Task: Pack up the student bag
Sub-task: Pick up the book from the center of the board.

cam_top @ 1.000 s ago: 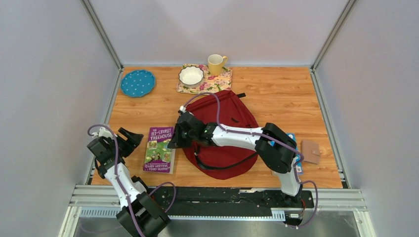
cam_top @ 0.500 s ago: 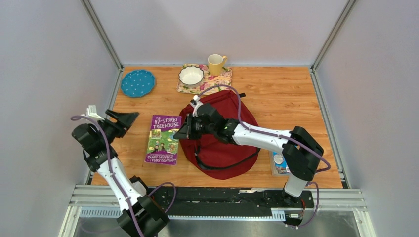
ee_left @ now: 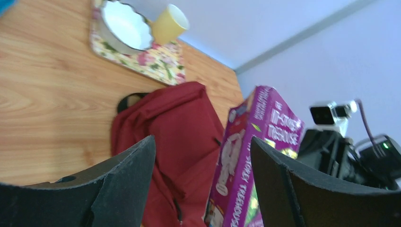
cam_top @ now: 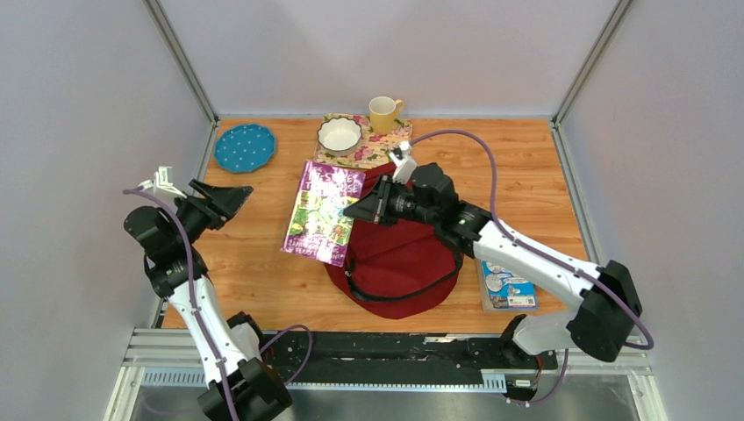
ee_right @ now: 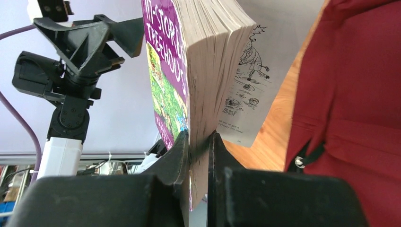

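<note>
The student bag [cam_top: 399,259], a dark red backpack with black zippers, lies flat at the table's middle. My right gripper [cam_top: 362,209] is shut on the edge of a purple paperback book [cam_top: 324,213] and holds it tilted in the air above the bag's left side. In the right wrist view the fingers [ee_right: 182,156] pinch the book's pages [ee_right: 208,61], with the bag [ee_right: 354,94] to the right. My left gripper [cam_top: 226,198] is open and empty, raised at the left and facing the book [ee_left: 257,142] and the bag [ee_left: 175,123].
A blue dotted plate [cam_top: 245,147] lies at the back left. A white bowl [cam_top: 339,134] and a yellow mug [cam_top: 382,114] stand on a floral mat [cam_top: 379,149] behind the bag. A blue packet [cam_top: 509,286] lies to the bag's right.
My right gripper has lifted the purple book off the table left of the bag and carried it up and back. My left gripper has risen and stayed open.
</note>
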Robot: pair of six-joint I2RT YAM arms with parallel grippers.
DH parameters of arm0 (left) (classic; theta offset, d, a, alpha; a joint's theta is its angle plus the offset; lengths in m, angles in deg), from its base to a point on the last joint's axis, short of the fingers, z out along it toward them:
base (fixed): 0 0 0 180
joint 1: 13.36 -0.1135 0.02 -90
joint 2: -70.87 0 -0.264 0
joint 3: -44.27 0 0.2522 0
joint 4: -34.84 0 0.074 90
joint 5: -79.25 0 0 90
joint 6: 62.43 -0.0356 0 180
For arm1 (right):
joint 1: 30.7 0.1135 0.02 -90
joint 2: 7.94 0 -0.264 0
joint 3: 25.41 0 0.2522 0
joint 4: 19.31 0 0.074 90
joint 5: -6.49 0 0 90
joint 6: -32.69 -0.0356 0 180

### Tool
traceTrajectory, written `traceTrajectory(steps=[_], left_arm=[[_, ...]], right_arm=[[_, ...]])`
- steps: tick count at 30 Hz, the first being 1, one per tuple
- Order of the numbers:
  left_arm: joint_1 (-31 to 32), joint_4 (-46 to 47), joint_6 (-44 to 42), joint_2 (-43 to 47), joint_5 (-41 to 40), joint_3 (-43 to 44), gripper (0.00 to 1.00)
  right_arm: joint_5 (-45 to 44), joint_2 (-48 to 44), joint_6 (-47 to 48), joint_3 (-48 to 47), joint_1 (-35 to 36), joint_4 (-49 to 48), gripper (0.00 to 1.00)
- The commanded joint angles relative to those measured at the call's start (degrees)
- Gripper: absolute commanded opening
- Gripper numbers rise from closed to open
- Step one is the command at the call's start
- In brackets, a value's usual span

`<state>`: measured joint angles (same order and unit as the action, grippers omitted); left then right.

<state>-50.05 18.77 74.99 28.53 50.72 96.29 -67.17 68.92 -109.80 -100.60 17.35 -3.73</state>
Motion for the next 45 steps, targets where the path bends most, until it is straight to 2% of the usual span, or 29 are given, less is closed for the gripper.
traceTrajectory(steps=[1, 3, 4, 8, 10, 14, 18, 23, 26, 28, 29, 31, 32, 34, 35, 36, 37, 38, 39, 40, 43, 45], left_arm=[[11.2, 14.9, 7.1, 1.3, -0.1, 0.0, 0.80], [18.5, 17.2, 5.6, 2.2, -3.9, -1.3, 0.81], [25.4, 17.1, 3.4, 1.2, -6.6, -1.3, 0.81], [39.1, 15.6, 0.8, -5.5, -7.4, 0.1, 0.80], [41.9, 17.5, 1.9, -7.2, -9.5, -1.6, 0.81], [46.7, 29.2, 6.7, -9.7, -9.6, -5.5, 0.81], [51.1, 32.1, 7.2, -12.1, -10.1, -6.2, 0.81], [54.1, 45.9, 13.9, -16.1, -4.6, -7.2, 0.81], [56.7, 48.3, 14.3, -18.2, -2.2, -6.5, 0.81], [58.2, 48.4, 13.7, -19.6, -0.7, -6.3, 0.74], [58.5, 48.4, 13.6, -20.0, -0.4, -6.3, 0.57], [58.8, 48.4, 13.6, -20.3, -0.2, -6.5, 0.42], [58.8, 48.4, 13.6, -20.4, -0.3, -6.9, 0.25], [58.8, 47.6, 13.3, -19.9, -1.4, -7.0, 0.10], [58.8, 46.9, 13.0, -19.7, -1.8, -6.9, 0.00], [58.8, 45.7, 11.6, -19.3, -3.4, -6.7, 0.00], [58.8, 41.7, 10.3, -18.4, -4.2, -6.4, 0.00], [58.8, 39.0, 8.8, -17.8, -5.6, -5.6, 0.00], [58.9, 35.9, 5.1, -17.2, -8.8, -5.0, 0.00], [58.8, 30.1, 3.6, -15.6, -10.8, -4.6, 0.00], [58.8, 22.4, -0.7, -12.0, -19.5, -3.5, 0.00], [58.8, 21.8, -0.2, -9.2, -25.5, -4.2, 0.00]], right_arm=[[1.8, -7.0, 2.2, 2.4, -2.8, -0.3, 0.00], [3.1, -9.8, 3.3, 4.2, -4.0, 0.5, 0.00], [3.7, -10.7, 4.3, 4.5, -4.4, 1.6, 0.00], [4.7, -16.1, 6.0, 6.6, -5.2, 4.3, 0.00], [4.7, -17.4, 6.3, 7.3, -5.1, 4.9, 0.00], [5.8, -19.8, 6.9, 8.3, -5.2, 5.3, 0.00], [7.9, -20.8, 7.7, 8.7, -5.2, 5.0, 0.00], [13.3, -20.5, 11.9, 8.3, -5.2, 4.2, 0.00], [16.8, -19.6, 15.6, 6.9, -5.6, 4.9, 0.00], [18.9, -19.1, 17.6, 6.2, -6.4, 5.2, 0.00], [19.3, -18.8, 18.3, 5.5, -6.6, 5.6, 0.00], [19.3, -18.3, 19.7, 5.0, -7.6, 6.7, 0.00], [19.0, -17.9, 20.0, 4.4, -8.1, 7.3, 0.00], [16.1, -17.3, 20.5, 3.8, -10.1, 10.4, 0.00], [14.2, -17.2, 20.7, 3.4, -10.6, 11.8, 0.01], [11.7, -17.2, 20.7, 2.8, -11.2, 15.5, 0.09], [6.9, -17.4, 20.5, 2.6, -12.4, 17.5, 0.31], [5.0, -17.7, 20.7, 2.6, -13.1, 19.2, 0.44], [2.7, -19.0, 20.6, 2.8, -13.5, 22.9, 0.61], [-2.6, -19.9, 20.5, 3.2, -14.0, 24.7, 0.64], [-8.4, -25.8, 18.6, 6.8, -14.5, 28.7, 0.70], [-7.8, -29.2, 15.0, 9.9, -14.4, 28.7, 0.70]])
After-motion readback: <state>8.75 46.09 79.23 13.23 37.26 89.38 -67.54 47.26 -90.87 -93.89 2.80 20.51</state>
